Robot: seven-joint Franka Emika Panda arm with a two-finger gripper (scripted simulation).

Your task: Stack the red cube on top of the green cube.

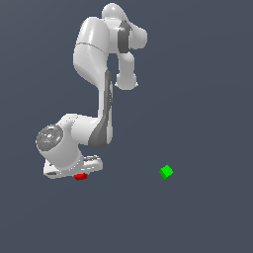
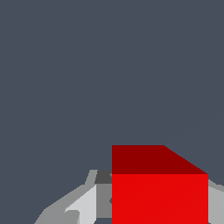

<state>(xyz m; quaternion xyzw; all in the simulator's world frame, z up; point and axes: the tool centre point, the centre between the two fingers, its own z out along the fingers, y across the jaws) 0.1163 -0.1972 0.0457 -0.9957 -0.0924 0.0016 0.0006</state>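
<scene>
Red fills the near part of the wrist view: the red cube (image 2: 159, 192) sits between the grey fingers (image 2: 85, 205) of our gripper (image 2: 153, 205), one finger plain on one side and only a sliver of the other showing past the cube's far edge. We read the jaws as closed on the cube, their pads against its sides, though the contact itself is hidden behind the block.

In the exterior view our gripper (image 1: 79, 173) is low, and the red cube (image 1: 80, 176) peeks out beneath the white hand as a small red patch. We cannot tell from here whether the cube rests on the floor or is just off it.

Our arm (image 1: 99, 89) rises from the wrist, folds at an elbow high up, and its upper links bend back down toward 5 o'clock of that elbow.

The green cube (image 1: 166, 171) lies at 3 o'clock of the red cube, well apart, alone on the dark grey floor (image 1: 207, 99).
</scene>
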